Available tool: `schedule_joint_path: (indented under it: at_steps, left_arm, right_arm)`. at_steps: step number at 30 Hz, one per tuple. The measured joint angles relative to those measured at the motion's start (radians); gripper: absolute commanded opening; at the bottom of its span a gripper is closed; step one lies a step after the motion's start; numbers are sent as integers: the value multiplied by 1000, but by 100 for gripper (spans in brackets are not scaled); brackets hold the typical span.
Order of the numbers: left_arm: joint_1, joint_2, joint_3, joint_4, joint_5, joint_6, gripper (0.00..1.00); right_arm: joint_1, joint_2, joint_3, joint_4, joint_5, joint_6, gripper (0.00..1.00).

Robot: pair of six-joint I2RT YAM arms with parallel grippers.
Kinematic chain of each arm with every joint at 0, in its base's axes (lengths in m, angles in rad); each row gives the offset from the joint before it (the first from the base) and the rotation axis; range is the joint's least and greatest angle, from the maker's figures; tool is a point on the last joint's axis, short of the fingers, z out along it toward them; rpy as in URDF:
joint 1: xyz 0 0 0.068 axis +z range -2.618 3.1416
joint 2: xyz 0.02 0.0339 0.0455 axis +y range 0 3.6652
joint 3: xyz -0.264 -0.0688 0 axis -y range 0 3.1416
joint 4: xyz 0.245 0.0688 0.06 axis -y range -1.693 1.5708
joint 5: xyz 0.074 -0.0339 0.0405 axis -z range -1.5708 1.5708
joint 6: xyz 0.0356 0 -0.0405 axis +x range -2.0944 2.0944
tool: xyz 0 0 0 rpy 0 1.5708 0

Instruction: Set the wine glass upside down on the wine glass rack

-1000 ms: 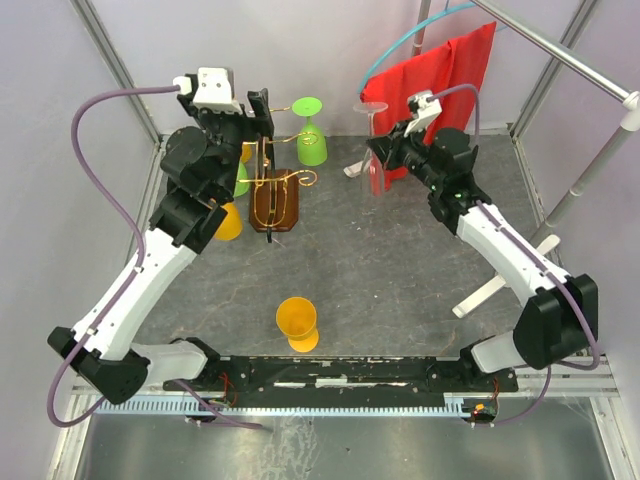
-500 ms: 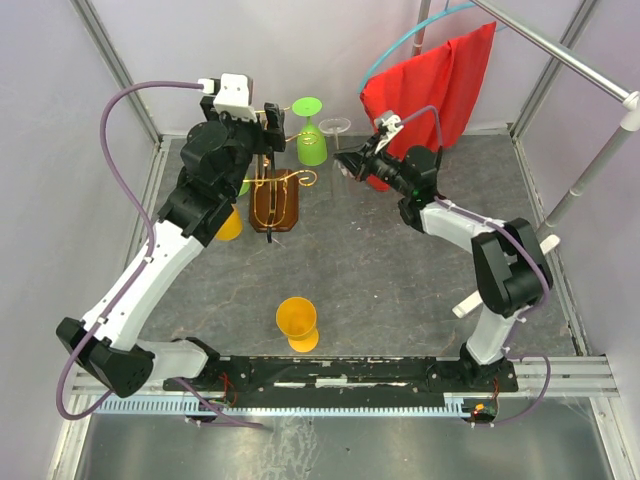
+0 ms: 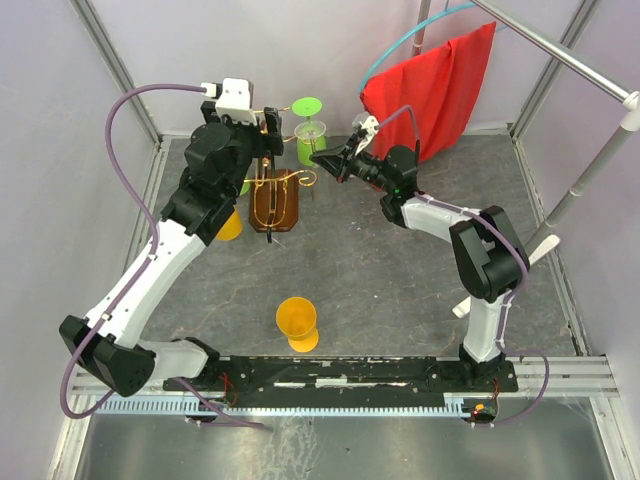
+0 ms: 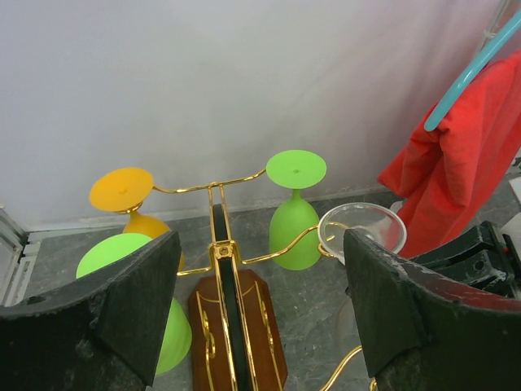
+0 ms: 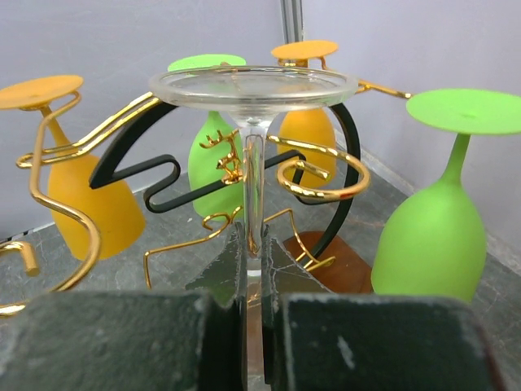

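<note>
The wine glass rack (image 3: pixel 273 207) has a dark brown base and gold wire arms; it stands at the back left. It also shows in the left wrist view (image 4: pixel 237 324) and the right wrist view (image 5: pixel 319 174). My right gripper (image 3: pixel 336 161) (image 5: pixel 254 254) is shut on the stem of a clear wine glass (image 3: pixel 311 129) (image 5: pixel 254 86). The glass is held foot up, right beside a curled gold arm. The clear glass (image 4: pixel 361 229) touches that curl in the left wrist view. My left gripper (image 3: pixel 262 126) (image 4: pixel 260 305) is open and empty above the rack.
Two green glasses (image 3: pixel 309 147) (image 3: pixel 241 181) and two orange glasses (image 3: pixel 228 223) hang upside down on the rack. Another orange glass (image 3: pixel 297 324) stands upright near the front. A red cloth (image 3: pixel 437 83) hangs at the back right, with a white pole stand (image 3: pixel 585 170) beside it.
My right gripper has carried the clear glass left from by the red cloth to the rack's right arm. My left gripper sank and shifted slightly right, then held still.
</note>
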Motion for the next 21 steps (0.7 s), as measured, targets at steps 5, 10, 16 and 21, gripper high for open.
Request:
schedule_joint_path:
  at_steps: [5, 10, 16, 21]
  left_arm:
    - [8, 3, -1, 0, -13, 0, 87]
    - [17, 9, -1, 6, -17, 0, 87]
    - [26, 30, -1, 7, -17, 0, 87]
    - [37, 35, -1, 6, -16, 1, 88]
  right_arm:
    - [9, 48, 14, -1, -6, 2, 1]
    - [16, 80, 36, -2, -6, 2, 1]
    - [32, 122, 67, 14, 5, 1, 1]
    - [46, 158, 87, 20, 37, -6, 1]
